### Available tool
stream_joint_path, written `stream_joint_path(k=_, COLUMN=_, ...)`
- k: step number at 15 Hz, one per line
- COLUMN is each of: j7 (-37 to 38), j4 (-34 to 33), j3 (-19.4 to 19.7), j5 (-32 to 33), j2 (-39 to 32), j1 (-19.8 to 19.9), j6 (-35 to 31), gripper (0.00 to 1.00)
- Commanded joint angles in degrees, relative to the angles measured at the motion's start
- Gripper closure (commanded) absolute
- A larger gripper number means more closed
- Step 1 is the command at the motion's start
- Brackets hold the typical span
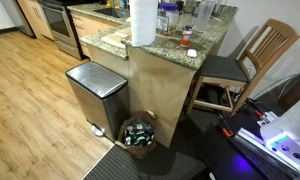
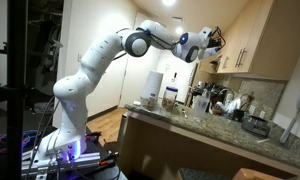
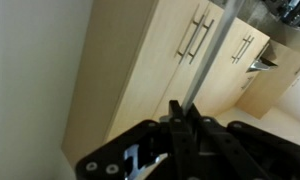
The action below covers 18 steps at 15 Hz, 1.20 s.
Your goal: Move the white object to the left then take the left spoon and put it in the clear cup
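Note:
My gripper (image 2: 214, 40) hangs high above the counter, close to the upper cabinets, at the end of the raised white arm (image 2: 100, 62). In the wrist view the jaws (image 3: 185, 112) are shut on a thin grey metal handle, the spoon (image 3: 205, 55), which sticks out away from the camera toward the cabinet doors. Its bowl is hidden. A small white roundish lump, the white object (image 1: 191, 52), lies near the granite counter's front edge. Several cups and jars (image 1: 168, 18) stand at the back of the counter; I cannot tell which is the clear cup.
A tall paper-towel roll (image 1: 142, 22) stands on the granite counter (image 1: 160, 48). Below it are a steel bin (image 1: 96, 92) and a basket of bottles (image 1: 140, 132). A wooden chair (image 1: 245, 62) stands beside the counter. Wall cabinets (image 2: 255, 40) are close to the gripper.

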State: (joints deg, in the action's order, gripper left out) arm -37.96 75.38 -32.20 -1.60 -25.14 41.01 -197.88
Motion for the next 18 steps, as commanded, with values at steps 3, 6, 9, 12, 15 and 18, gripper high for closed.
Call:
stream_joint_path(k=3, j7=8.8, j4=14.0, j3=-5.3, j5=-1.8, j2=2.8, j1=10.2, j6=1.7, gripper=1.00)
stream_joint_path(k=6, j7=13.1, j4=21.8, j3=-11.9, j5=-0.8, j2=6.9, j1=17.2, j6=7.0, gripper=1.00)
stream_joint_path(k=9, j7=12.0, j4=18.5, j3=-12.0, j5=-0.5, j2=4.1, j1=15.8, j6=7.8, gripper=1.00)
stream_joint_path(k=12, j7=12.5, j4=19.3, j3=-12.5, j5=-0.5, j2=5.3, j1=16.3, j6=8.5, gripper=1.00)
stream_joint_path(k=15, j7=12.5, j4=19.3, j3=-12.3, j5=-0.5, j2=4.8, j1=16.3, j6=8.4, gripper=1.00)
stream_joint_path(k=18, j7=12.1, j4=19.7, j3=-11.5, j5=-0.1, j2=2.5, j1=15.7, j6=5.8, gripper=1.00)
